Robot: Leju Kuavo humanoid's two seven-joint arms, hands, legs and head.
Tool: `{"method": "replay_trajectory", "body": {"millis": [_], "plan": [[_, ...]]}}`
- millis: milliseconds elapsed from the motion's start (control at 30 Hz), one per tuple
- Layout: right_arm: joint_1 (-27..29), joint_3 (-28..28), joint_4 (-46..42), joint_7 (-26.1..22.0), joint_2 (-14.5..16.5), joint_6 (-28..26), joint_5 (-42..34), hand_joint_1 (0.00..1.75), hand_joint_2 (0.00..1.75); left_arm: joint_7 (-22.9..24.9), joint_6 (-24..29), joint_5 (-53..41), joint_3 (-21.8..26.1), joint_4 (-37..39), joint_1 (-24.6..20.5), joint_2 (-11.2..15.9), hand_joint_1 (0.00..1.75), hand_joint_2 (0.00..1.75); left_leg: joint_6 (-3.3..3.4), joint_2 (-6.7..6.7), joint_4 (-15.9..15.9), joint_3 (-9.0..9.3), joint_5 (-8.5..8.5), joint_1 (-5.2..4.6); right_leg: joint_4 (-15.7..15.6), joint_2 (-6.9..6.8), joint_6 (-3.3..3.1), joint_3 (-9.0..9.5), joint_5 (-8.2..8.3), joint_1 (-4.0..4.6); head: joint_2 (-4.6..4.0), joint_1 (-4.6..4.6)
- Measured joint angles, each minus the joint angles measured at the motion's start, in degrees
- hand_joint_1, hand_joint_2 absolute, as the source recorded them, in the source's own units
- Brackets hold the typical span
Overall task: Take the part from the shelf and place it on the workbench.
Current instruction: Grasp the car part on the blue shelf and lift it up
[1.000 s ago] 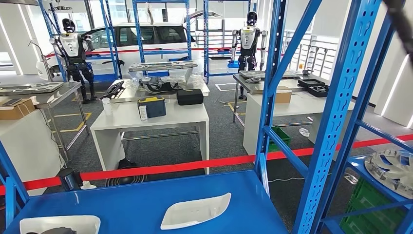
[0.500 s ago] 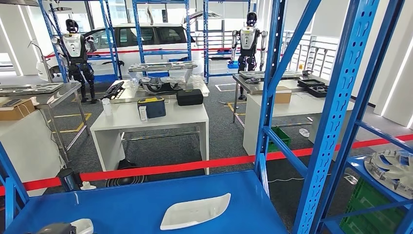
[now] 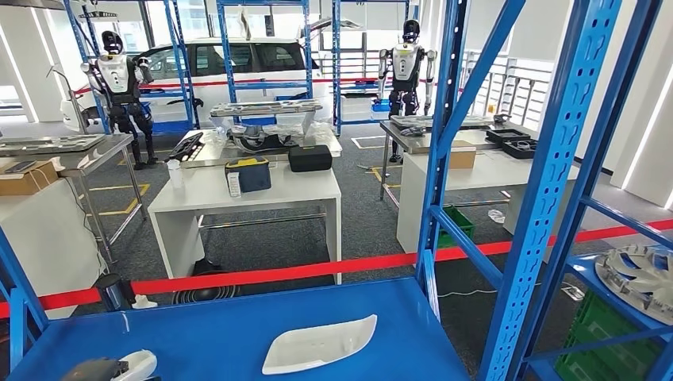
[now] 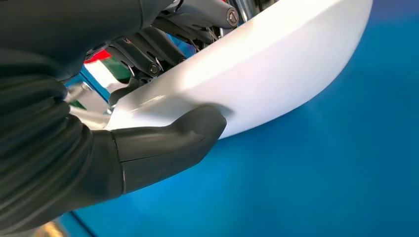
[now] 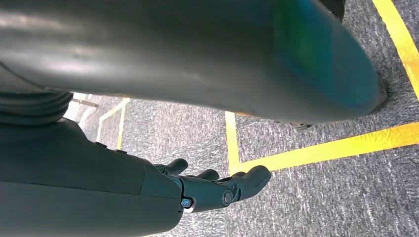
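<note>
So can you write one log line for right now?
left hand: holds white part on blue shelf | right hand: hangs empty over floor | second white part: on shelf

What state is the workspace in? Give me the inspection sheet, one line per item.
Surface: blue shelf deck, flat and glossy.
Job's things: one white part in the left hand's grip at the deck's near-left corner; a second white part lies loose mid-deck.
Clutter: nothing seen on the deck.
Hands: left hand holds the part, thumb pressed on its face; right hand hangs over carpet, holding nothing.
Cables: a thin pale cable on the floor beyond the shelf.
Surroundings: red barrier tape, white table, two standing humanoid robots, a white car.
</note>
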Motion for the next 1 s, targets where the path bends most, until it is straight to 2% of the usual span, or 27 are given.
{"method": "replay_trajectory", "body": {"millis": [167, 300, 433, 567, 700, 900, 1000], "plan": [[0.0, 0.0, 0.0, 0.1, 0.0, -0.3, -0.2, 0.0, 0.0, -4.3, 4.5, 9.0, 3.8, -1.2, 0.4, -1.4, 1.75, 1.75, -0.01, 0.0, 0.0, 0.08, 0.0, 0.0, 0.0, 0.01, 0.0, 0.0, 0.0, 0.01, 0.0, 0.0], [0.0, 0.0, 0.0, 0.6, 0.0, -0.8, -0.5, 0.0, 0.0, -11.1, 5.1, 17.9, 8.7, -3.7, 0.2, -2.6, 1.75, 1.75, 0.0, 0.0, 0.0, 0.07, 0.0, 0.0, 0.0, 0.01, 0.0, -0.01, 0.0, 0.01, 0.0, 0.0], [0.1, 0.0, 0.0, 0.6, 0.0, -0.9, -0.6, 0.0, 0.0, -13.9, 4.6, 22.7, 11.7, -6.4, -0.3, -3.4, 1.75, 1.75, 0.02, 0.04, 0.0, 0.07, -0.06, -0.01, 0.0, 0.07, 0.01, -0.01, 0.0, 0.0, 0.0, 0.0], [0.1, 0.0, 0.0, 0.0, 0.0, -0.9, -0.7, 0.0, 0.0, -18.5, -1.6, 36.6, 15.0, -11.7, 0.3, -4.4, 1.75, 1.75, 0.01, 0.05, 0.0, 0.05, -0.07, -0.01, 0.0, 0.07, 0.01, -0.01, -0.01, 0.0, 0.0, 0.0], [0.3, 0.0, 0.0, -0.4, 0.0, -0.8, -1.0, 0.0, 0.0, -15.8, -11.2, 53.2, 17.1, -22.4, 3.1, -4.7, 1.75, 1.75, 0.03, 0.17, 0.0, -0.04, -0.15, 0.0, 0.0, 0.2, 0.05, 0.0, -0.04, 0.0, 0.0, 0.0], [0.4, 0.0, 0.0, -0.4, 0.0, -0.8, -1.3, 0.0, 0.0, -14.7, -14.0, 58.1, 18.1, -31.4, 5.7, -4.7, 1.75, 1.75, 0.04, 0.16, 0.0, -0.16, -0.17, 0.0, 0.0, 0.16, 0.08, 0.01, -0.07, 0.0, 0.0, 0.0], [0.4, 0.0, 0.0, -0.4, 0.1, -1.1, -1.9, 0.0, 0.0, -13.5, -18.0, 66.8, 18.4, -33.5, 6.4, -4.8, 1.75, 1.75, 0.04, 0.16, 0.0, -0.14, -0.17, -0.01, 0.0, 0.16, 0.09, 0.01, -0.06, -0.01, 0.0, 0.0]]}}
